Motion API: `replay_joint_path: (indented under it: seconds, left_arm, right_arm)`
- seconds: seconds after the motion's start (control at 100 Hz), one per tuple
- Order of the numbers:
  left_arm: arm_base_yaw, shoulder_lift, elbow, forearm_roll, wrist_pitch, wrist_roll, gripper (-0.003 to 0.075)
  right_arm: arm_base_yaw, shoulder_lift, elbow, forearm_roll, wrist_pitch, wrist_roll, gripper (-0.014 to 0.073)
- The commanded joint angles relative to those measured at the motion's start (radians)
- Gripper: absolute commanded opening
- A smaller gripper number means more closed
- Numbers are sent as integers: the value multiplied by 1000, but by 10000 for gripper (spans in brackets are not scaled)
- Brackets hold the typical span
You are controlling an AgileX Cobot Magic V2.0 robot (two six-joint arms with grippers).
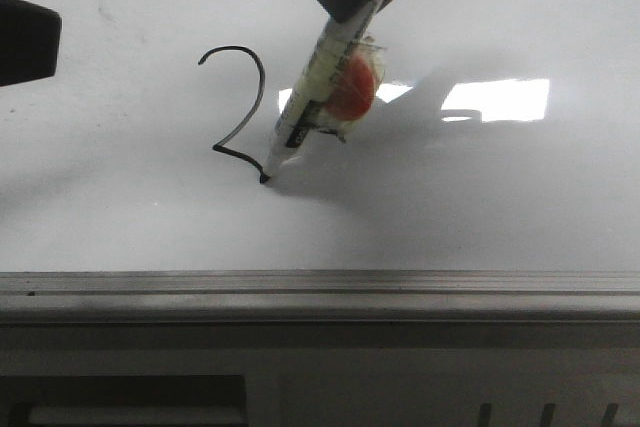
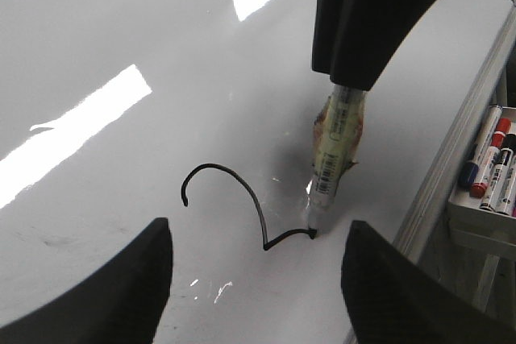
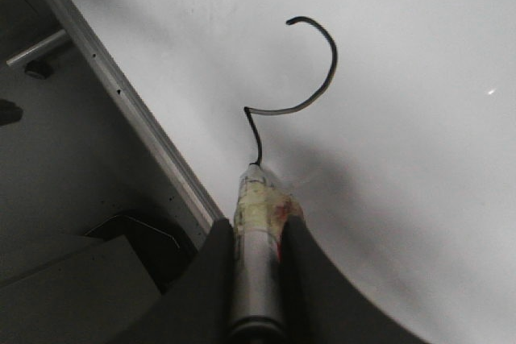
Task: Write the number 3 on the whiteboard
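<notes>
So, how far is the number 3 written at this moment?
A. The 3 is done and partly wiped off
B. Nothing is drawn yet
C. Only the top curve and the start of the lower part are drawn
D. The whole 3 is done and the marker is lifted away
C: the stroke shows only a hooked top curve and a short bend, with the marker tip touching its end on the whiteboard, held by the right pincer.

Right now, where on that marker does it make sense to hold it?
High on the barrel, as the right gripper does: fingers on opposite sides of the marker, coming from above the whiteboard. That leaves the tip and the unfinished number 3 unobstructed.
</notes>
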Motion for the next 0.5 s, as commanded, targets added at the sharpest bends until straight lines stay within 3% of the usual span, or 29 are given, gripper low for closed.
replay_joint_path:
  seconds: [0.0,0.21,0.49]
  left_arm:
    - [-3,-4,-31,-19,-66,-9,421]
    - [-3,-4,-31,-17,-57,-9,421]
    - [-7,-4,-31,8,-39,-9,421]
  right_arm:
    - [25,3,-14,-8,-72,0,-64]
    - [44,100,-33,-6,-244,0,-64]
    - [78,28,-61,-3,-138,0,-64]
